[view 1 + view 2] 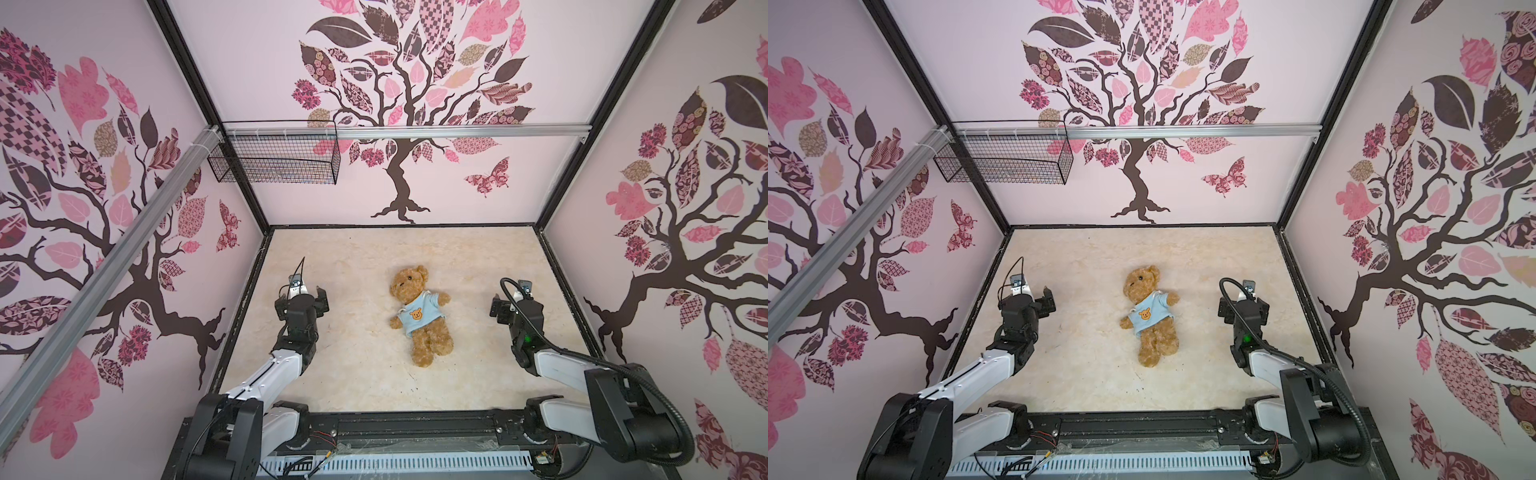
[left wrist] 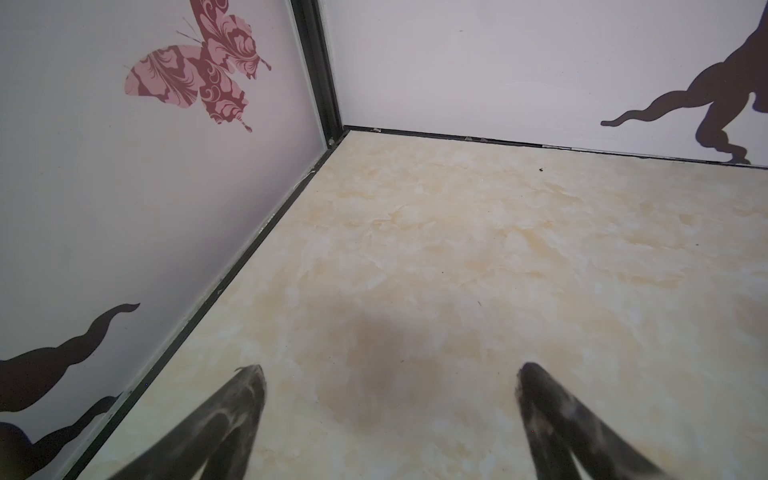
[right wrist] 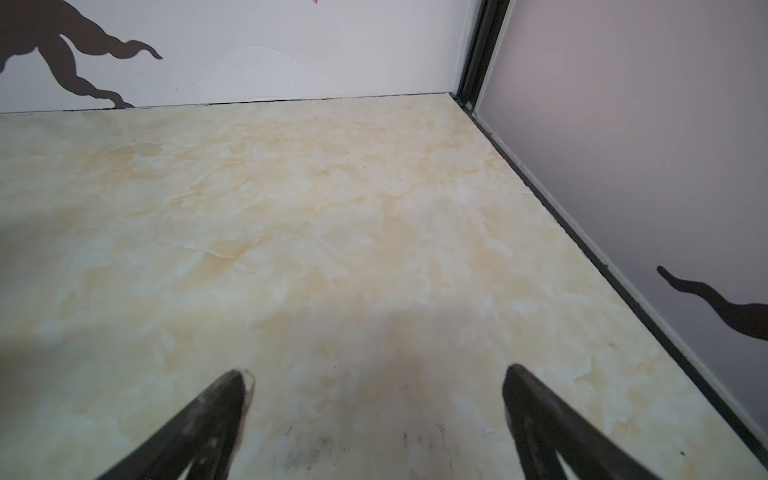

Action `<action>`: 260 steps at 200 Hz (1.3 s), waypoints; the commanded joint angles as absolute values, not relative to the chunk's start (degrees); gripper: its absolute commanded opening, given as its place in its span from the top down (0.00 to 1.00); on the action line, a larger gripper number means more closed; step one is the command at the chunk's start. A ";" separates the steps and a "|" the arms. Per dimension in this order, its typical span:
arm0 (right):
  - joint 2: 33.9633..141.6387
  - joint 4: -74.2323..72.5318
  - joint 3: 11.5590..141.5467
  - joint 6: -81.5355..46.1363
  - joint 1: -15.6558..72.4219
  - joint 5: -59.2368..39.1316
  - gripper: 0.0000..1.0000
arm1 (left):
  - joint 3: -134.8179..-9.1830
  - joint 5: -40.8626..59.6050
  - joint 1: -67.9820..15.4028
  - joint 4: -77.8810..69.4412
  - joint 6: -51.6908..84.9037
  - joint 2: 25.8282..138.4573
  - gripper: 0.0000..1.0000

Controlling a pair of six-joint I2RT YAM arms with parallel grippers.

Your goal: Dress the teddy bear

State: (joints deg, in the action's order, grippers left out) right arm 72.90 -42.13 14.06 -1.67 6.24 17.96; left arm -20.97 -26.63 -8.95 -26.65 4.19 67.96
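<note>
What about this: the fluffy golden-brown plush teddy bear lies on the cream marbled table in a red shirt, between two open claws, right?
The shirt is light blue, not red, as both top views show. The teddy bear does lie on the table between the open left gripper and right gripper.

- Fluffy golden-brown teddy bear [image 1: 429, 340], flat on its back, face up, mid-table [image 1: 353, 365].
- Head toward the table's far side, legs toward the near side, slightly slanted.
- Dressed in a light-blue shirt [image 1: 427, 306] with an orange bear-face emblem [image 1: 417, 314]; both arms out of the sleeves.
</note>
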 commanded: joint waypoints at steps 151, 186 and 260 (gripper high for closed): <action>89.23 -66.17 16.29 -1.27 3.90 8.38 0.00 | -21.89 -9.79 -0.51 -50.10 1.74 89.39 0.03; 89.21 -65.65 16.52 -1.98 3.91 9.54 0.00 | -21.80 -9.80 -0.43 -50.13 1.67 89.23 0.03; 89.12 -65.83 16.38 -1.79 3.87 9.64 0.00 | -21.88 -9.67 -0.51 -49.90 1.67 89.12 0.03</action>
